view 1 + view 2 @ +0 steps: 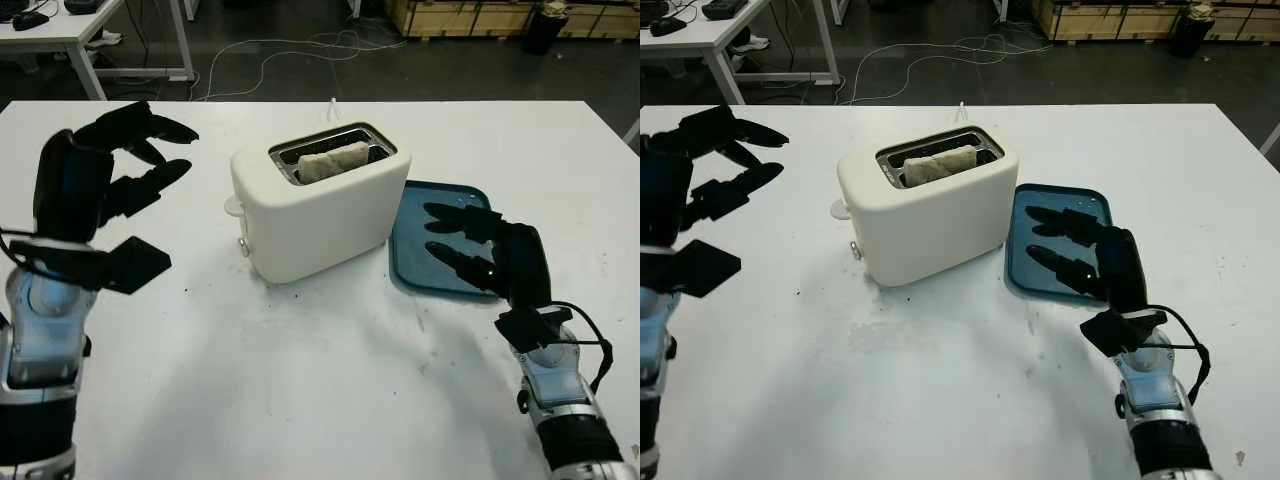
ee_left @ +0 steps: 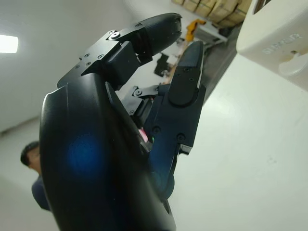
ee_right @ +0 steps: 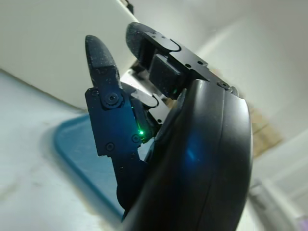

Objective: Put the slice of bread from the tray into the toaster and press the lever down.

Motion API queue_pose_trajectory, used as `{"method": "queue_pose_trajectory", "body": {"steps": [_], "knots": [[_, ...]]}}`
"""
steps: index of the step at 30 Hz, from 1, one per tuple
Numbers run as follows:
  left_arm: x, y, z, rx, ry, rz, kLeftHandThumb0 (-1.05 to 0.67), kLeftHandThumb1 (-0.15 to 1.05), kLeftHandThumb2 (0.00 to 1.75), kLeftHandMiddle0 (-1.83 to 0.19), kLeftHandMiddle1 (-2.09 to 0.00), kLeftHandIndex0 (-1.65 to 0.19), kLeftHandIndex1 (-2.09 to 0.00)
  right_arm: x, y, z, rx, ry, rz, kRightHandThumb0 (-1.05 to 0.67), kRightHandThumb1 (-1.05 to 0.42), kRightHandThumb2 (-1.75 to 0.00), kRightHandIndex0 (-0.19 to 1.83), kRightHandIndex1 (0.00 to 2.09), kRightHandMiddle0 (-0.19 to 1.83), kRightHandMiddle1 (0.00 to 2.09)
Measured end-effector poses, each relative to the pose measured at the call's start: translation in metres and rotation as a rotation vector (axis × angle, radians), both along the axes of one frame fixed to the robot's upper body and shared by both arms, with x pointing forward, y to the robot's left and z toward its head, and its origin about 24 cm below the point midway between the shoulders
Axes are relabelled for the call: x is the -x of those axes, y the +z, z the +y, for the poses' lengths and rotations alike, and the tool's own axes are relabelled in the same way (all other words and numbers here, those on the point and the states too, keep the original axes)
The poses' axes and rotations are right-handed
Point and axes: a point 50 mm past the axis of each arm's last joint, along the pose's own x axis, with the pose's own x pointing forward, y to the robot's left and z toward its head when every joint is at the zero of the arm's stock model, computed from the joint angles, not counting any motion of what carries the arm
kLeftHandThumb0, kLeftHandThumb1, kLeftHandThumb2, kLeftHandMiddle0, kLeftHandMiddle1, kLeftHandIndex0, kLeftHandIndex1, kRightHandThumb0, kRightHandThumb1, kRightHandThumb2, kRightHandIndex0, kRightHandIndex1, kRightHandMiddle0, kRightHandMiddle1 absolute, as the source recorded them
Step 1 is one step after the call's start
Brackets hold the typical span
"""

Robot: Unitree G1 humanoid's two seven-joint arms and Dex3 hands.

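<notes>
Left eye view: bread (image 1: 333,160) upright in toaster (image 1: 318,203) slot; lever (image 1: 233,206) still up. Left hand (image 1: 118,165) open, raised beside lever, presumably for pressing; right hand (image 1: 478,250) open over tray (image 1: 420,200).

Big white table (image 1: 300,380) with a few dark specks on it. Past its far edge there's a dark floor with a white cable (image 1: 300,55) looping around, another white desk (image 1: 70,30) at the far left, and wooden crates (image 1: 480,15) at the far right. Someone's head (image 2: 30,154) shows in the left wrist view.
</notes>
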Motion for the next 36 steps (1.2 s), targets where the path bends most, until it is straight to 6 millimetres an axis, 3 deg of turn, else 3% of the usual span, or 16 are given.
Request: {"method": "queue_pose_trajectory", "body": {"steps": [4,13,19,24,30,36], "knots": [[-0.007,0.002,-0.002,-0.112,-0.015,0.049,-0.17,0.78,0.0,-0.89,-1.16,-0.93,-0.65,-0.001,0.0,0.002,-0.103,0.015,0.069,-0.47,-0.89,0.0,0.95,0.25,0.99,0.01],[-0.03,-0.004,-0.001,-0.297,-0.032,0.149,-0.19,0.75,0.0,-1.08,-0.99,-1.14,-0.44,-0.002,0.005,-0.003,-0.129,0.006,0.077,-0.46,-0.89,0.0,0.97,0.21,1.01,0.01],[-0.038,-0.016,-0.004,-0.385,-0.036,0.193,-0.27,0.81,0.02,-1.07,-1.03,-1.21,-0.28,-0.002,0.006,-0.005,-0.133,0.006,0.075,-0.45,-0.88,0.0,0.98,0.19,1.02,0.01],[-0.041,-0.025,-0.005,-0.427,-0.031,0.222,-0.31,0.87,0.01,-1.13,-0.85,-1.28,-0.17,-0.002,0.006,-0.006,-0.138,0.007,0.076,-0.45,-0.88,0.0,0.98,0.17,1.01,0.0],[-0.043,-0.028,-0.007,-0.436,-0.043,0.231,-0.31,0.91,0.01,-1.06,-0.99,-1.3,-0.13,-0.002,0.006,-0.006,-0.143,0.015,0.08,-0.45,-0.86,0.0,1.0,0.15,1.01,0.0],[-0.045,-0.029,-0.01,-0.426,-0.038,0.245,-0.35,0.92,0.16,-1.0,-1.07,-1.3,-0.12,-0.002,0.005,-0.006,-0.146,0.018,0.082,-0.45,-0.86,0.0,1.02,0.13,1.01,0.0]]}}
